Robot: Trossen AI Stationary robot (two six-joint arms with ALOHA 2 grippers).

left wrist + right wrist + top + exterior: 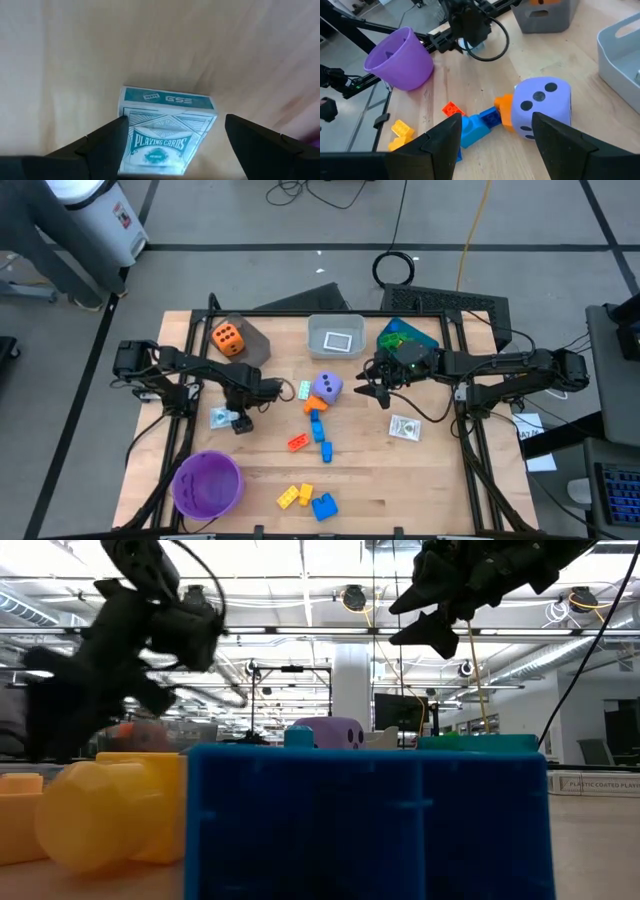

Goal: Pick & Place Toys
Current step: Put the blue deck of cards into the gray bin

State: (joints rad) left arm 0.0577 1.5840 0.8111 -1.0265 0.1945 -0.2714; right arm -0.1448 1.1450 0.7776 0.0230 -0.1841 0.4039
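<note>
Hovering low over the pale wooden table [420,480], my left gripper [172,137] straddles a teal-and-white box of playing cards [167,130] lying flat on the wood; my two dark fingers [102,142] stand spread, one just beside the box's edge and the other well clear of it, so I grip nothing. From above, that box [222,418] sits at the table's left, between the arm and the purple round plastic bowl [207,483] near the front edge. My right gripper [378,388] hangs raised above the table's middle right with its fingers parted and empty. Past them I see the purple dotted die [541,106], touching an orange plastic brick [503,107] that joins a blue plastic brick [480,122], with a small red plastic brick [451,108] near them. Yellow plastic bricks [293,496] and another blue brick [324,506] lie near the front edge. An orange dotted die [227,338] rests in the grey bin [250,340] at the back left, beside a white bin [335,336] holding a flat whitish card [337,340]. A second, whitish box of playing cards lies on the table's right.
</note>
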